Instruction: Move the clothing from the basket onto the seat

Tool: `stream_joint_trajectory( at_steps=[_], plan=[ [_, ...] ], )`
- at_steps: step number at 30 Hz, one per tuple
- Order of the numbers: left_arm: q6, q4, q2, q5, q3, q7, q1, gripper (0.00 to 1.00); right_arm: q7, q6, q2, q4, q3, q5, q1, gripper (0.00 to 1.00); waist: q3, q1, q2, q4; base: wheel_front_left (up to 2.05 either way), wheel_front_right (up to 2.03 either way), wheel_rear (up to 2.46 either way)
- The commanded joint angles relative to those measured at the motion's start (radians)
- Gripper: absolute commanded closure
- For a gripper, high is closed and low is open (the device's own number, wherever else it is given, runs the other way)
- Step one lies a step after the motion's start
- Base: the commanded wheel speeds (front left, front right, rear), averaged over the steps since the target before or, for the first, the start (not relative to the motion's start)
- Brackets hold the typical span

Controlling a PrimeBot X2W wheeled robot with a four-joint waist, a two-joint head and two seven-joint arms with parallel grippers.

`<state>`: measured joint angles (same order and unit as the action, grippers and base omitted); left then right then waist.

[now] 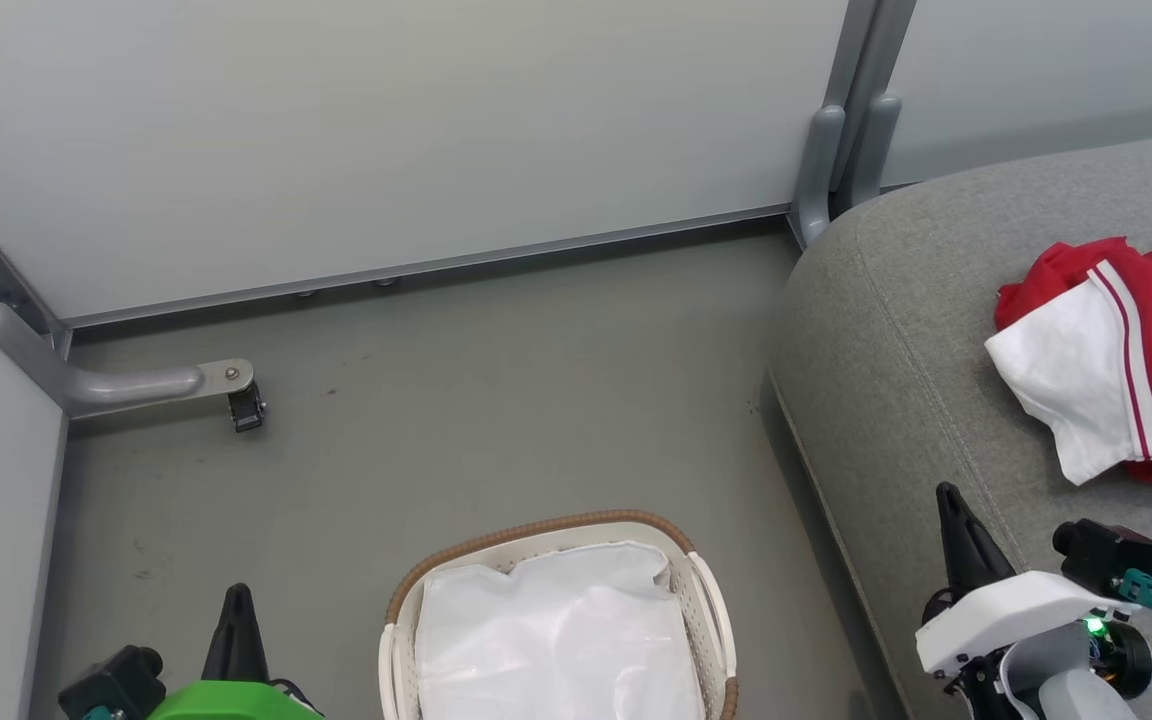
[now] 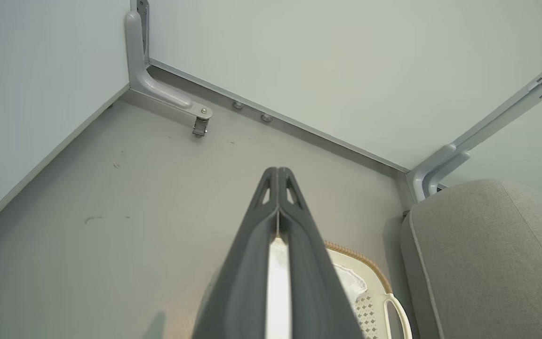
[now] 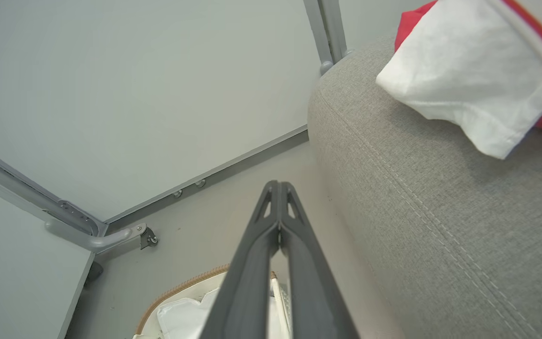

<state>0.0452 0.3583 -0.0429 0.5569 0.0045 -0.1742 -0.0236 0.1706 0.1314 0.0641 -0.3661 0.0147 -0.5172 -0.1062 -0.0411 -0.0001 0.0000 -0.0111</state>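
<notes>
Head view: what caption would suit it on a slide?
Red-and-white clothing lies on the grey seat; the basket beside it holds a white liner sheet; left gripper and right gripper shut, empty.

Looked like a staged test cell in a lab, not a real home. Plain pale partition panels (image 1: pixel 386 130) boxed the space in, held by grey metal posts (image 1: pixel 841 150) and a bent foot bracket (image 1: pixel 136 382) with a small caster (image 1: pixel 247 410). The bare grey floor (image 1: pixel 496 400) was scuffed. Home-like props: a grey seat (image 1: pixel 896 330) with red-white clothing (image 1: pixel 1126 350) on it, and a laundry basket (image 1: pixel 706 590) on the floor.
</notes>
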Motion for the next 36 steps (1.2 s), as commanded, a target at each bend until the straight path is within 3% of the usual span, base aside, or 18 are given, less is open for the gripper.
stream_joint_trajectory(
  at_steps=[1,36],
  plan=[
    [0.008,-0.019,-0.005,0.037,0.009,0.009,0.035,1.0,-0.009,0.0,0.004,0.02,-0.008,-0.041,-0.008,1.0,0.0,0.0001,0.0,0.0,0.0,0.0,0.0],
    [0.044,-0.063,-0.007,0.489,0.054,0.133,0.082,1.0,-0.131,-0.001,-0.003,0.068,-0.062,-0.508,-0.006,1.0,0.013,0.0001,0.0,0.004,0.0,0.0,0.0]
  ],
)
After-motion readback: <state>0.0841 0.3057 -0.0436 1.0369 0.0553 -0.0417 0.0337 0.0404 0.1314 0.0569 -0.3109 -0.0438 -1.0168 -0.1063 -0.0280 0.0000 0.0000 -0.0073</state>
